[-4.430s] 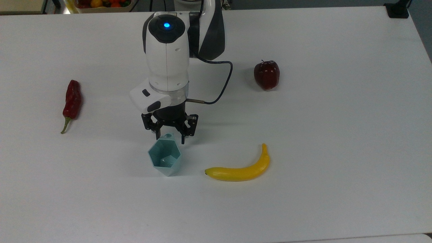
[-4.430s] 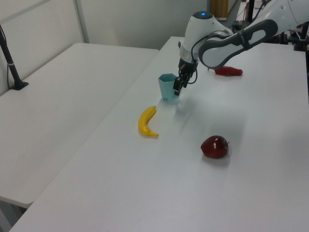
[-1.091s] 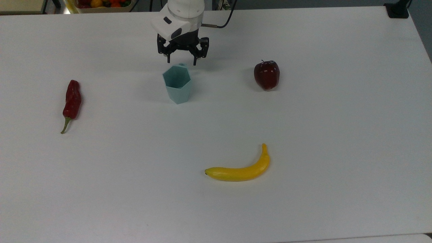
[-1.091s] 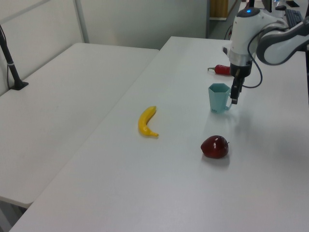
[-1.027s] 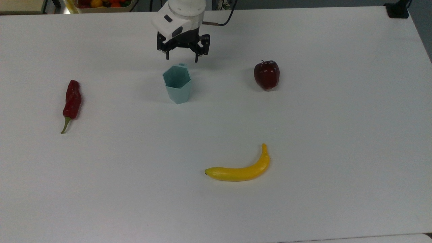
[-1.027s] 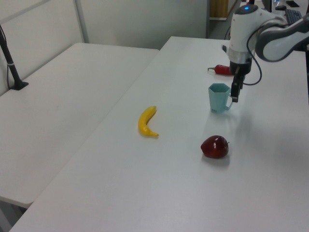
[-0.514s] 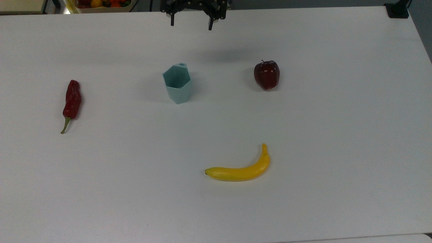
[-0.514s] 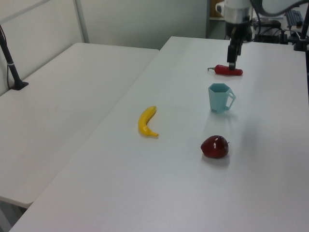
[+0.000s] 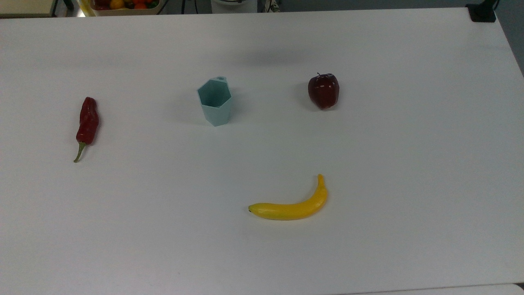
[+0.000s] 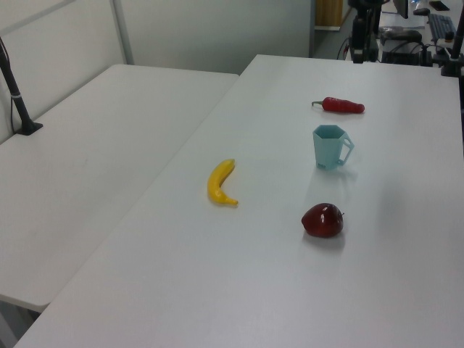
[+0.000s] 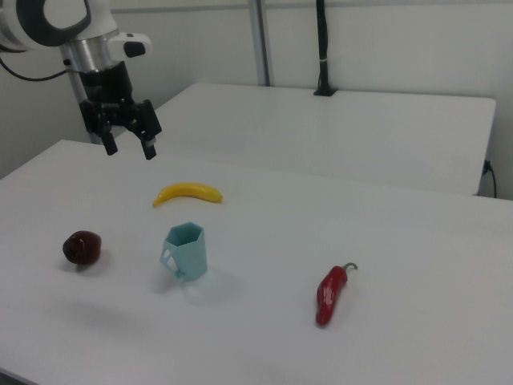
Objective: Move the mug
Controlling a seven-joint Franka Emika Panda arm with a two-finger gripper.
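White table (image 9: 368, 143) seen from three angles, with four small things spread across it and a robot arm raised above. The arm's white wrist points straight down in the right view, ending in a black gripper (image 11: 127, 147) that hangs high over the table with its two fingers spread wide apart and nothing between them. In the left view the gripper (image 10: 358, 52) appears as a dark shape at the upper edge, above the far end of the table. The mug (image 9: 215, 101), a pale teal cup with a six-sided rim, stands upright on the table, well below and apart from the gripper. Its small tab handle points toward the top view's upper edge; in the left view the handle sticks out to the mug's (image 10: 330, 147) right, and in the right view it sticks out to the mug's (image 11: 186, 251) left. A red chili pepper (image 9: 87, 123) with a green stem lies far toward the top view's left. A dark red apple (image 9: 323, 90) sits toward the top view's right, about level with the mug. A yellow banana (image 9: 292, 205) lies curved nearer the top view's lower edge, well apart from the mug. All four things are clear of one another.
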